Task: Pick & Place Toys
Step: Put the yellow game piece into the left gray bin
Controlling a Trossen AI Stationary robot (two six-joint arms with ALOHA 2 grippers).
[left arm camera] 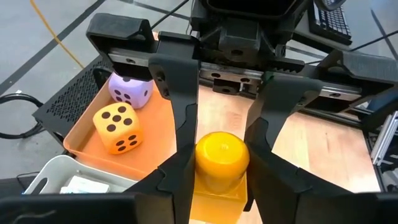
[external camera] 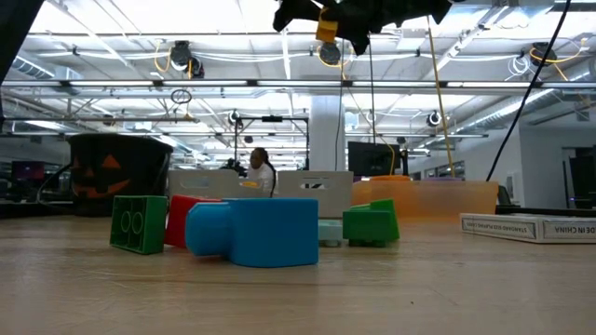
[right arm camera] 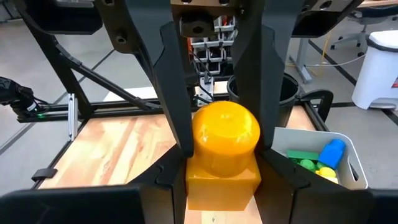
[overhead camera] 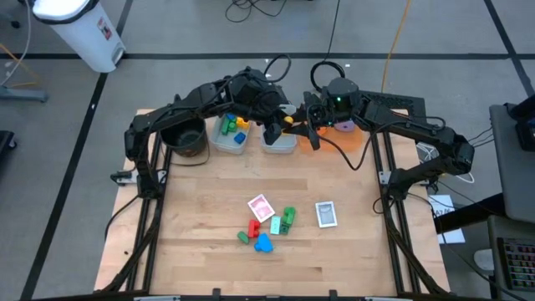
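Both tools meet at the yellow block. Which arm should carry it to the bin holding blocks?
Probably left. Left tool and right tool both clamp the yellow plastic block, but the left arm reaches right over the clear plastic bin of blocks.

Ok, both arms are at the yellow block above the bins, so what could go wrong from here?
1. The left gripper and right gripper both hold the yellow block in mid-air; if one lets go before the other's jaws grip firmly, it may drop.
2. It hangs near the rim of a clear bin, so a drop could bounce out onto the table.
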